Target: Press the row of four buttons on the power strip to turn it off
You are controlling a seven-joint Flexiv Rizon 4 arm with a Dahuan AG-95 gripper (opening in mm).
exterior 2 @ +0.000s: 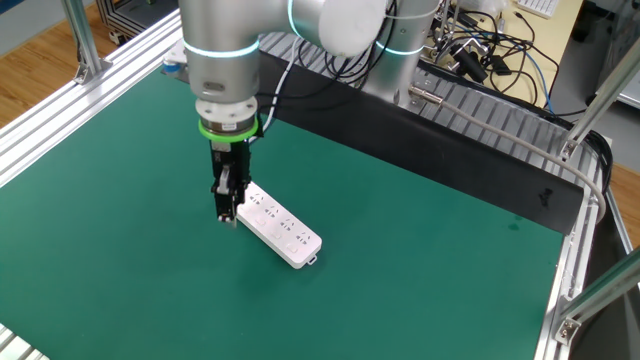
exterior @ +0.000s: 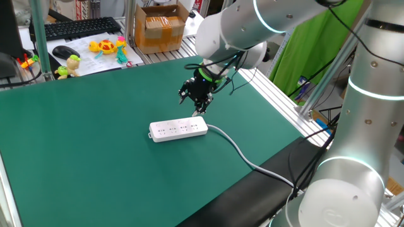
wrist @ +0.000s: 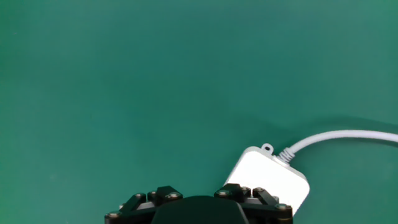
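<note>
The white power strip (exterior: 178, 129) lies flat on the green mat, and its pale grey cable (exterior: 252, 165) runs off to the right. In the other fixed view the power strip (exterior 2: 281, 229) lies on a slant. My gripper (exterior: 201, 112) points down over the far edge of the strip's cable end, and I cannot tell whether it touches. In the other fixed view the gripper (exterior 2: 228, 214) stands at that same end. The hand view holds the power strip's (wrist: 268, 179) cable end and the cable (wrist: 339, 136); the fingertips are hidden. The row of four buttons is small but can be made out.
Behind the mat at the far left are a black keyboard (exterior: 76, 28), a mouse (exterior: 65, 52), small toys (exterior: 108, 46) and a cardboard box (exterior: 161, 26). Aluminium rails (exterior 2: 505, 130) border the mat. The arm's base (exterior: 353, 145) stands at the right.
</note>
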